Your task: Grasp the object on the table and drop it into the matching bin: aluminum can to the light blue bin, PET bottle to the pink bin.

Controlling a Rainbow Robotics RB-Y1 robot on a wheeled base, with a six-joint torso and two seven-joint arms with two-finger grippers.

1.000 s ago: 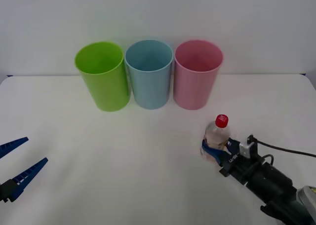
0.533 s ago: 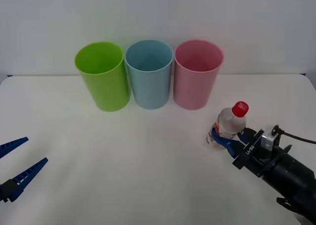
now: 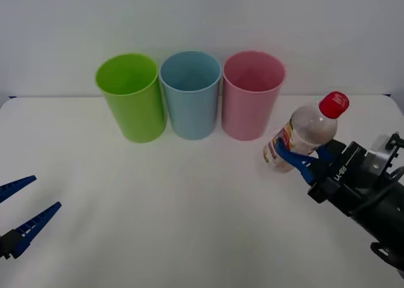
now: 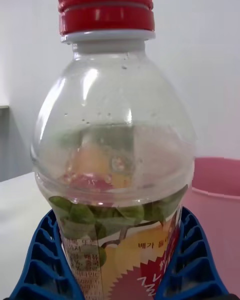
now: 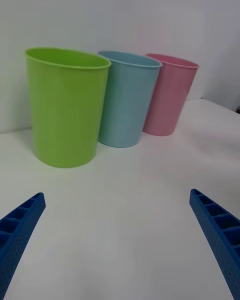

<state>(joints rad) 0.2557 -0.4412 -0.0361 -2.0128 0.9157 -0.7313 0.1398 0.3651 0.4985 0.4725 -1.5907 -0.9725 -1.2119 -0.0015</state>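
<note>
Far left, well above the table (image 3: 189, 225): left hand (image 3: 25, 213), blue fingers spread apart, nothing between them, parked well away from the bins. Same spread fingers (image 5: 215, 230) at the corners of the left wrist view, bare table between them.

Along the back of the table, a row of three upright bins, side by side and close to touching: lime green bin (image 3: 130, 98), then light blue bin (image 3: 190, 95), then pink bin (image 3: 251, 95). Nothing seen inside any of them from the front view.

Right of the pink bin: PET bottle (image 3: 304, 136), red cap (image 3: 333, 103) uppermost, tilted with the cap leaning away to the right, base clear of the table. Held aloft near the pink bin, higher than its rim, not yet over the opening.

Far right: right hand (image 3: 302, 160), clamped on the bottle's labelled lower body, one ribbed blue finger on each side in the right wrist view, pink rim just behind the bottle.

Progress, as a judgement: grasp done, lift done, bottle off the table. Left to do: carry the bottle across to the left until above the pink opening, then release. Light blue bin not wanted here, no can on the table.
</note>
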